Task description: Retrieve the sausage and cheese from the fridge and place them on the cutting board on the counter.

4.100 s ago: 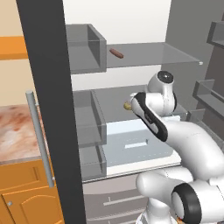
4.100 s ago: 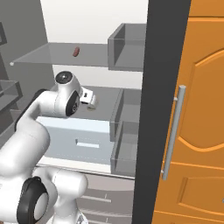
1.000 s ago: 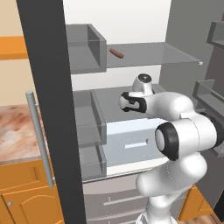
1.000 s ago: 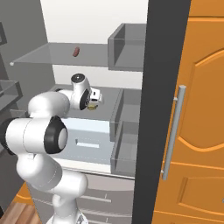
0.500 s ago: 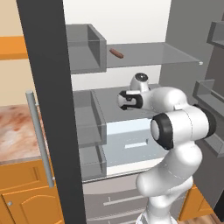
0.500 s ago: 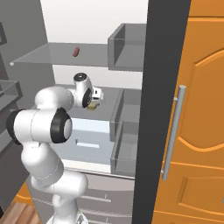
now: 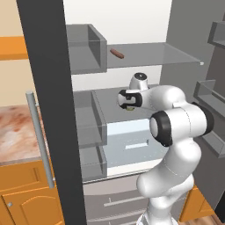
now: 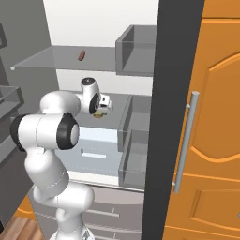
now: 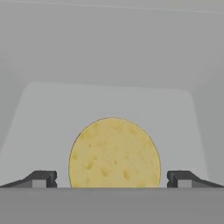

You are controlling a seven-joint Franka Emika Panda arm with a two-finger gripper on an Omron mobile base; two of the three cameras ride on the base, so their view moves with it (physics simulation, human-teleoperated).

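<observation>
**Jaws open around cheese on middle fridge shelf**

1. Arm position. The arm reaches into the open fridge [image 7: 184, 26] at middle-shelf level. The gripper [image 7: 127, 99] sits low over the grey shelf [image 8: 117, 104]. Compared with four seconds ago, the elbow has swung up and forward and the hand has moved deeper into the fridge. Over the last second the hand position is nearly unchanged.

2. Jaw state. The jaws stand fully open and hold nothing. In the hand view both fingertips [image 9: 41, 178] show at the bottom, one on each side of the cheese [image 9: 114, 153], each with a visible gap to it. The opening has not changed over the last second.

3. Cheese. The pale-yellow round lies flat on the middle shelf, centred between the fingertips. In the base views a small part of it shows just below the hand.

4. Sausage. The sausage [image 7: 117, 53] lies on the glass upper shelf [image 7: 167, 55], well above the gripper, in the same place as in all earlier frames.

5. Table. A strip of marbled table [image 7: 13, 132] shows left of the fridge door.
</observation>
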